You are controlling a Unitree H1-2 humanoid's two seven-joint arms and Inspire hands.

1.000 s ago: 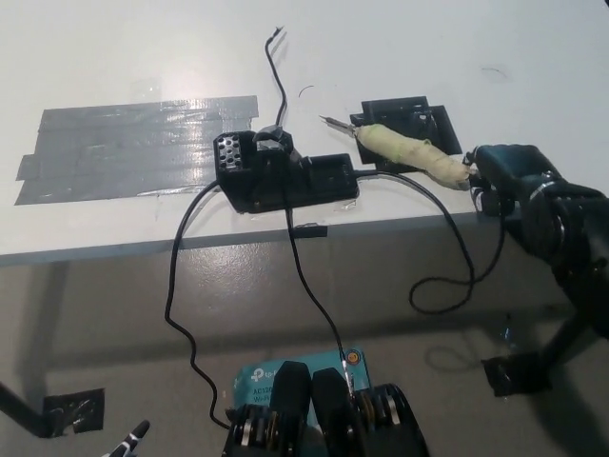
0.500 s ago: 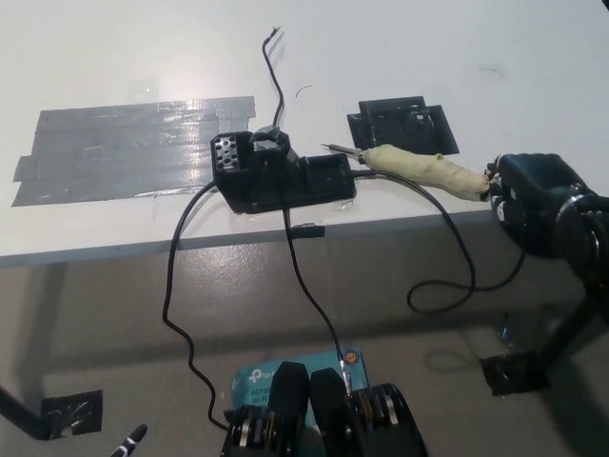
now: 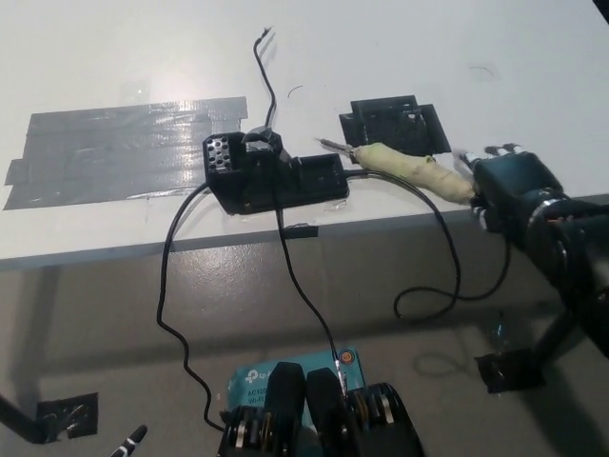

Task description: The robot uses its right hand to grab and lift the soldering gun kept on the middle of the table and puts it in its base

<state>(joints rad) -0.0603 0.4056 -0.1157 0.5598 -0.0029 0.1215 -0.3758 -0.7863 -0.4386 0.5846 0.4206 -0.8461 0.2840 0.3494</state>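
Note:
The soldering gun (image 3: 411, 168), its handle wrapped in cream tape, lies nearly level just above the table's front edge. Its metal tip (image 3: 329, 146) points left and ends close to the right end of the black base (image 3: 276, 177). My black right hand (image 3: 506, 187) is open at the rear end of the handle at the right. The gun's black cable (image 3: 447, 271) loops down below the table edge. My left hand does not show.
A small black plate (image 3: 395, 121) lies behind the gun. A wide patch of grey tape (image 3: 119, 152) covers the white table (image 3: 400, 48) at the left. Thin black wires (image 3: 171, 286) run from the base over the table edge to the floor.
The camera has shifted slightly. My right hand has swung the gun off the black plate, so that the tip now sits lower and next to the base's right end.

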